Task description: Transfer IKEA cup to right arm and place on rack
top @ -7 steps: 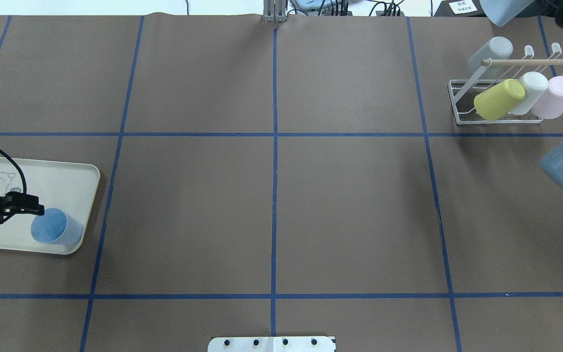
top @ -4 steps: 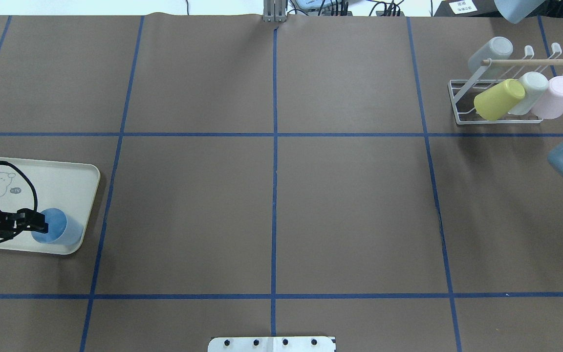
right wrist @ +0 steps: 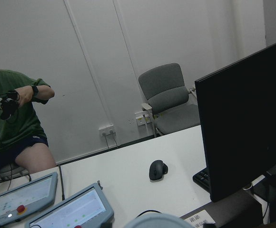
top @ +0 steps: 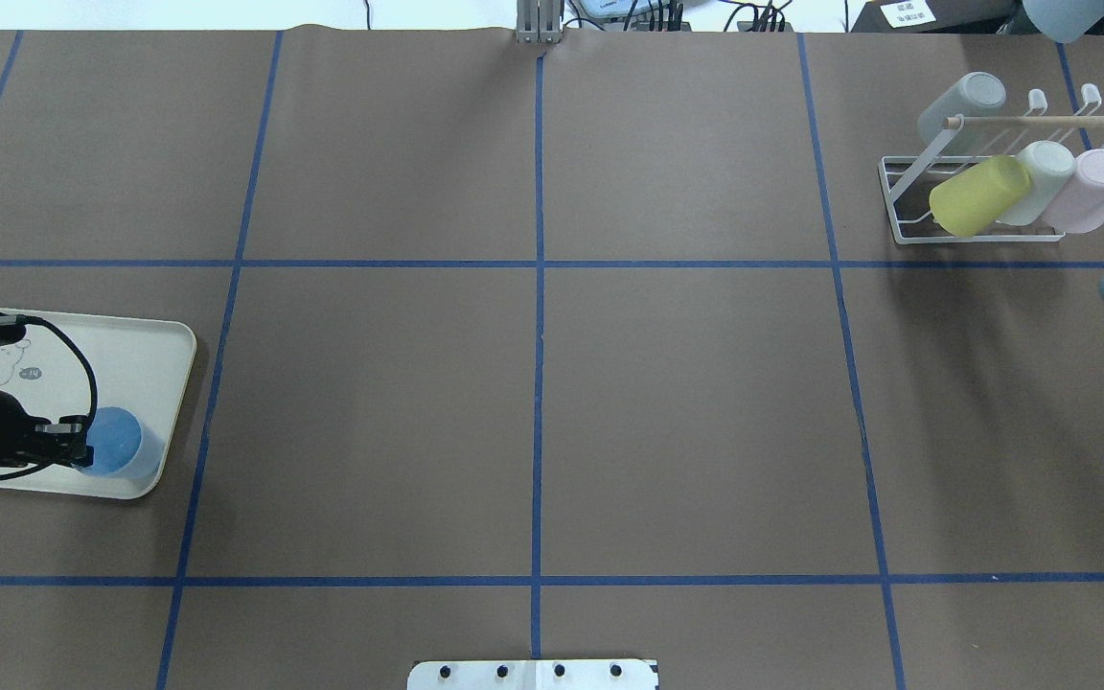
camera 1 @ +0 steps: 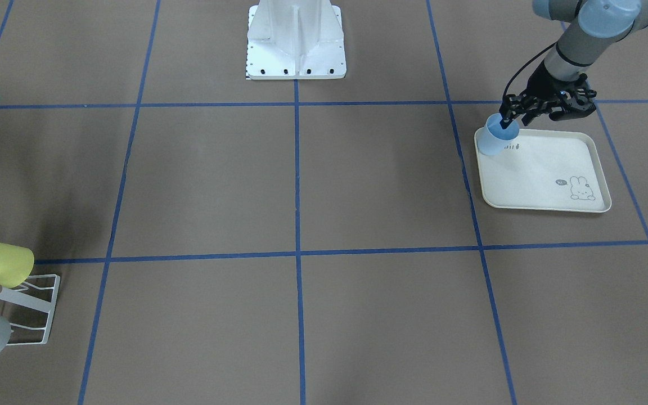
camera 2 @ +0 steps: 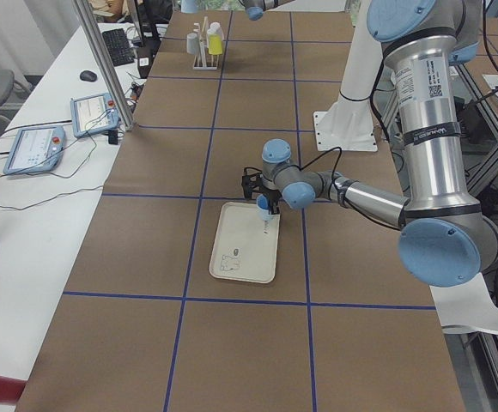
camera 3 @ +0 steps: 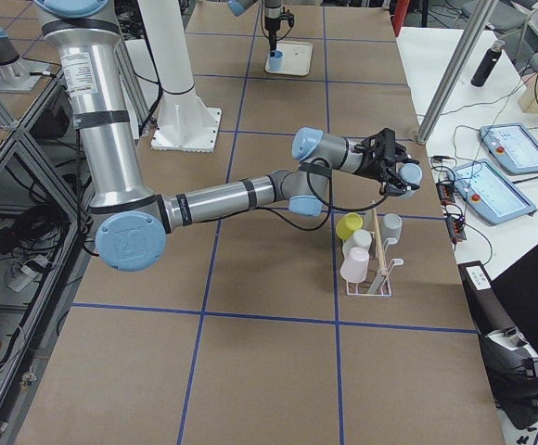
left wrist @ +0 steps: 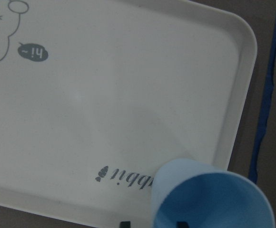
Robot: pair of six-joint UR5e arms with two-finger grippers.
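Overhead exterior: blue cup (top: 123,443) rim between left gripper (top: 81,444) jaws; jaws parted.

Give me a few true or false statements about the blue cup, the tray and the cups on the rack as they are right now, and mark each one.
1. The blue cup stands upright on the cream tray. True.
2. The rack holds three cups. False: it holds four, the grey cup, the yellow cup, the pale green cup and the pink cup.
3. The left gripper has its jaws at the blue cup's rim. True.
4. The blue cup sits in the middle of the tray. False: it is in a corner, close to the tray's rim.
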